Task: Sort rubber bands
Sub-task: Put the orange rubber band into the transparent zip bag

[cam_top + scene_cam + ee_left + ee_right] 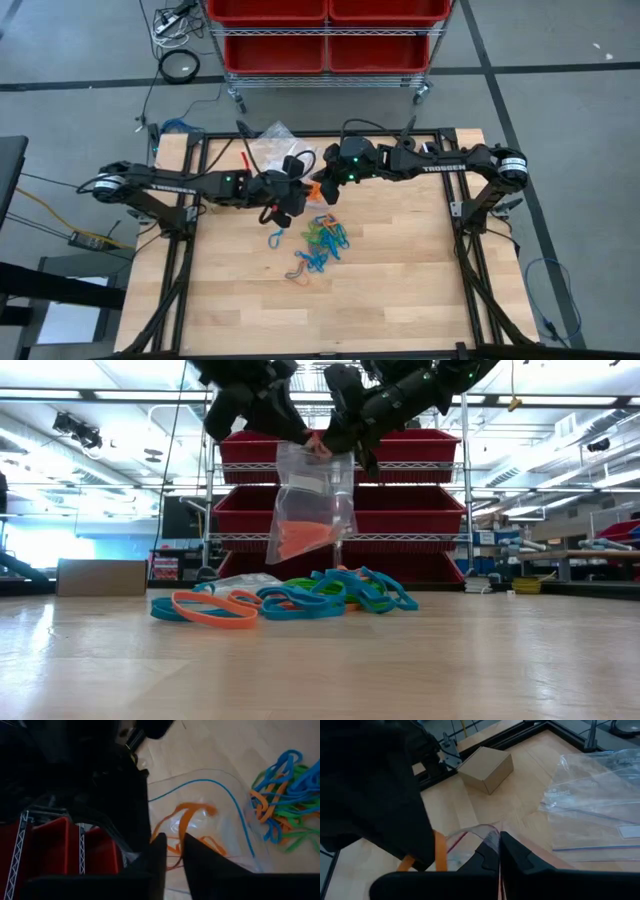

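A clear zip bag (312,495) with orange rubber bands (303,538) in its bottom hangs above the table's far middle. My right gripper (499,847) is shut on its top. My left gripper (172,847) stands at the bag's mouth from the left, its fingers a little apart. It looks past the blue zip line (227,790) onto the orange bands (192,812) inside. A loose pile of orange, blue and green rubber bands (322,238) lies on the wood just nearer than the bag. My left gripper: an orange strand (174,855) shows in the narrow gap between the fingertips, but I cannot tell whether they touch it or the bag. My right gripper pinches the bag's top rim (489,832) between its two fingers, slanting down from the table's right. The bag hangs upright below them, clear of the table.
More clear bags (600,795) and a small cardboard box (485,767) lie at the table's far side. A wire shelf with red bins (325,35) stands beyond the far edge. The nearest part of the wooden top (330,310) holds nothing.
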